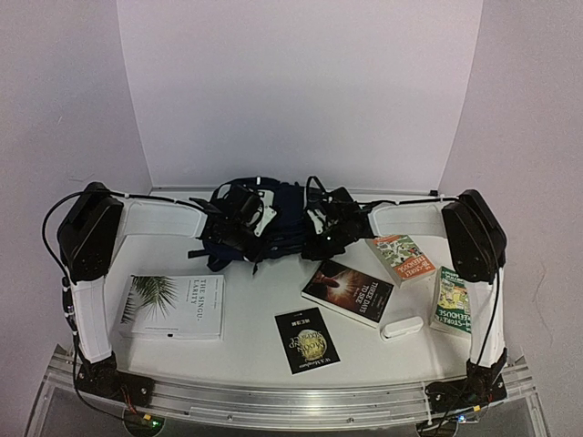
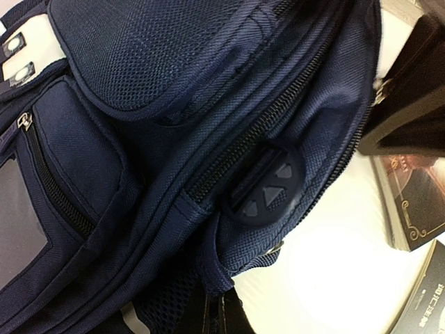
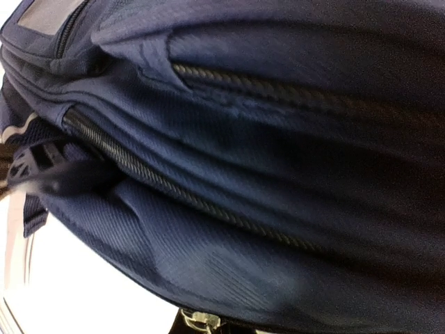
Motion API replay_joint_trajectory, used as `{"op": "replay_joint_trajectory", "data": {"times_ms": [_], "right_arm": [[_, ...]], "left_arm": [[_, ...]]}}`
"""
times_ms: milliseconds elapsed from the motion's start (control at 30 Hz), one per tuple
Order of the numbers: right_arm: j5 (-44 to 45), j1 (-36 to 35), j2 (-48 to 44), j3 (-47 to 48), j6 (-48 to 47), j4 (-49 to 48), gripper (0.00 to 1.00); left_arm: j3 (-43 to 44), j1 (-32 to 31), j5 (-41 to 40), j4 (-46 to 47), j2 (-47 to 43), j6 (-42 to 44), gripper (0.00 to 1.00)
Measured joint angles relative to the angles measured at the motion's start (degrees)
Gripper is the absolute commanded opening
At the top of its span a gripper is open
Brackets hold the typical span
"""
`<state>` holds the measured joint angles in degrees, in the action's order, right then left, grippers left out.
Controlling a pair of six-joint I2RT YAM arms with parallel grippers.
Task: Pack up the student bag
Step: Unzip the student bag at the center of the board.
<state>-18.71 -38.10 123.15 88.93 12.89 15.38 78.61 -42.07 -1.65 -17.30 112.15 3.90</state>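
The student bag (image 1: 278, 223), dark navy fabric with white patches, lies at the back middle of the table between both arms. My left gripper (image 1: 239, 215) is on its left side. In the left wrist view the bag (image 2: 174, 125) fills the frame, with its zips and a grey label, and the left gripper (image 2: 221, 307) is shut on a fold of its fabric at the bottom edge. My right gripper (image 1: 326, 225) is on the bag's right side. In the right wrist view the bag's cloth (image 3: 264, 209) hangs over the right gripper (image 3: 208, 324), which is mostly hidden and shut against the fabric.
Books lie on the table in front of the bag: a white one (image 1: 173, 307) at the left, a small black one (image 1: 307, 340), a dark one (image 1: 347, 290), and two colourful ones (image 1: 402, 258) (image 1: 451, 300) at the right. A white case (image 1: 402, 327) lies near them.
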Motion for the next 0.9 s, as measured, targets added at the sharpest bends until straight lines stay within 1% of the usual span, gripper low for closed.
{"op": "replay_joint_trajectory", "data": {"times_ms": [200,367,433,533,600,667,733,800,900], "right_arm": [[0.4,2.1,-3.3,-3.3,-1.8,-0.7,0.00],[0.7,4.4,-4.4,-5.3,-3.8,-1.3,0.00],[0.1,4.7,-4.9,-6.1,-4.6,-1.9,0.00],[-2.6,4.4,-5.9,-7.4,-5.6,-2.9,0.00],[-4.1,3.5,-6.4,-8.0,-6.2,-3.2,0.00],[-5.1,2.0,-6.5,-8.3,-6.7,-3.1,0.00],[-6.1,0.8,-6.5,-8.3,-6.9,-2.4,0.00],[-7.2,-0.4,-6.5,-8.3,-6.8,-1.7,0.00],[-8.9,-1.0,-6.5,-7.8,-6.5,-0.3,0.00]], "left_arm": [[-1.5,1.7,-0.1,0.1,-0.8,-0.5,0.00],[-1.5,4.2,-1.8,-1.1,-0.8,-0.5,0.00],[-1.5,5.3,-2.6,-1.4,-0.8,-0.5,0.02],[-1.0,6.6,-4.0,-2.3,-0.5,-0.6,0.09],[0.2,7.4,-5.1,-3.4,0.2,-0.9,0.16],[0.7,8.2,-6.3,-3.8,0.8,-1.0,0.30],[0.5,9.0,-6.6,-3.5,0.7,-0.6,0.41],[-2.8,9.6,-5.9,-0.9,-1.4,-0.5,0.48],[-10.8,9.6,-3.2,2.7,-7.8,0.8,0.52]]}}
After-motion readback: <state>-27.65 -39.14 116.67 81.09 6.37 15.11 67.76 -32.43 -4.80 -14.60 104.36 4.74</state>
